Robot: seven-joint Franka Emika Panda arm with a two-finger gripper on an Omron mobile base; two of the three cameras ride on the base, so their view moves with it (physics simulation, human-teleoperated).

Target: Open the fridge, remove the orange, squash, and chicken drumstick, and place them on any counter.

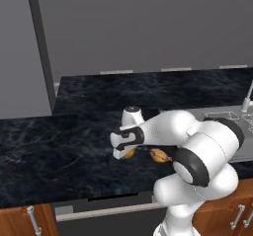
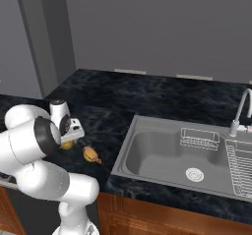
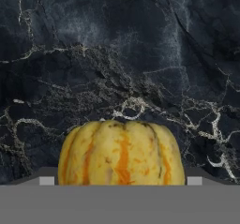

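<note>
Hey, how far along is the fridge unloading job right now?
Done: the chicken drumstick lies on the black counter. In hand: the squash sits on the counter beside it, between the jaws of the gripper, still held. Left: letting go and lifting clear; whether the orange is out, I cannot tell.

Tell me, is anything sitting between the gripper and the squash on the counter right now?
Nothing visible. In the hand view the squash sits right between the finger tips on the black counter. The chicken drumstick lies off to one side on the counter, apart from it.
</note>
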